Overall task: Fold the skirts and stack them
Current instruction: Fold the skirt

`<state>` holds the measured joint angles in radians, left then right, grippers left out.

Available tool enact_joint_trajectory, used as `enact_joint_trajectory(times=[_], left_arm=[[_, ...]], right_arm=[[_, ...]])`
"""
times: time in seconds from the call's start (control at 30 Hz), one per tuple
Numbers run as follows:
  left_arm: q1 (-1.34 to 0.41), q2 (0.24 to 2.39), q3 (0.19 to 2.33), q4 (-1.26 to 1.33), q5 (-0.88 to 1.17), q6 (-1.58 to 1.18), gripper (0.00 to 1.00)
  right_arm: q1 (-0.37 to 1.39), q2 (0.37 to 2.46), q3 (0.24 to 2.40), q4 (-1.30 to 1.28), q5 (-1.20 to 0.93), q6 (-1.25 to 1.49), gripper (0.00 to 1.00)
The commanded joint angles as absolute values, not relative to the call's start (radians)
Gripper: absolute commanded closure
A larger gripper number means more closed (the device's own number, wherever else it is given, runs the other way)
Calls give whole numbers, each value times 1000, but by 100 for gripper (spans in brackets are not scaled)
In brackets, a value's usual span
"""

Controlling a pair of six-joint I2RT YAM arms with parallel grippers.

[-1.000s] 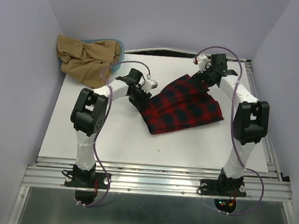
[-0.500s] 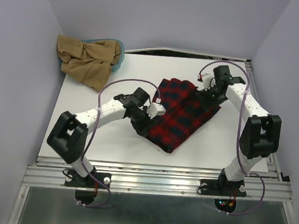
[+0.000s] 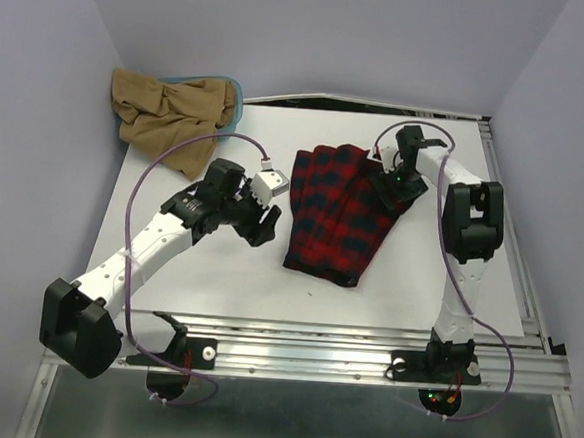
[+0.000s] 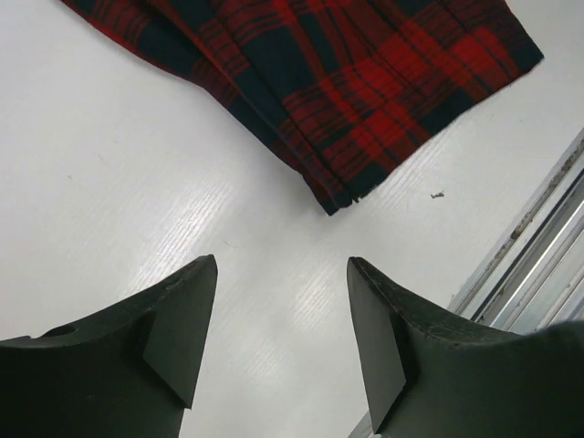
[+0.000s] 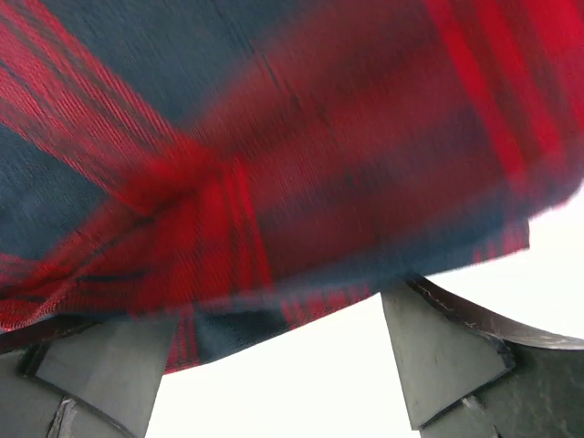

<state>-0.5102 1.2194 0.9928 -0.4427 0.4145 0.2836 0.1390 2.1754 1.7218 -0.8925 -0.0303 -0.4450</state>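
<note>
plaid skirt [image 3: 338, 210]: red with dark checks; folded into a long pleated strip in the middle of the desk, running from the far side towards the near edge and somewhat closer to the right edge than the left; its near corner fills the top of the left wrist view [image 4: 365, 82]

tan skirt [image 3: 167, 115]: crumpled at the far left corner; draped over the teal tub [image 3: 235, 87], of which only a bit of rim shows; well apart from the plaid skirt

left gripper [image 3: 262, 229]: over bare desk just left of the plaid skirt; in its own view [image 4: 283, 338] the fingers stand wide apart with only white surface between them; no cloth touched

right gripper [image 3: 388, 189]: at the far right edge of the plaid skirt; in its own blurred view [image 5: 274, 365] the fingers are spread wide, not clamped; the hem lies across the gap and over the left-hand finger [image 5: 100, 374]

desk [image 3: 217, 284]: white; a small dark speck [image 4: 438, 193] lies near the plaid skirt's near corner; a metal rail [image 3: 313, 349] runs along the near edge
</note>
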Motion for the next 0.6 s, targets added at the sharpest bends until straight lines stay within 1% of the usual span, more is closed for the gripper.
enact_joint_trajectory(times=[0.0,0.13,0.27,0.3,0.37,0.4,0.47,0.5,0.57], left_arm=[[-520,1164,939,-359,425,322,30],[-526,1203,911,-318,405,364,33],[-549,1230,884,-206,373,362,34],[-554,1265,890,-184,367,354,34],[-555,1317,942,-134,345,293,34],[-555,1377,1001,-103,306,244,34],[-552,1442,1073,-81,256,190,34],[-548,1512,1156,-68,244,140,34],[-542,1587,1247,-64,229,92,34]], right_arm=[[138,2223,1811,-778,44,-495,9],[147,2134,1824,-775,9,-494,8],[176,2031,1841,-785,-86,-439,8],[176,2019,1845,-793,-101,-428,8],[205,2002,1859,-808,-132,-404,11],[206,2003,1871,-828,-132,-387,16],[215,2013,1875,-854,-132,-371,22],[215,2016,1865,-861,-140,-362,28],[215,2019,1832,-859,-140,-353,33]])
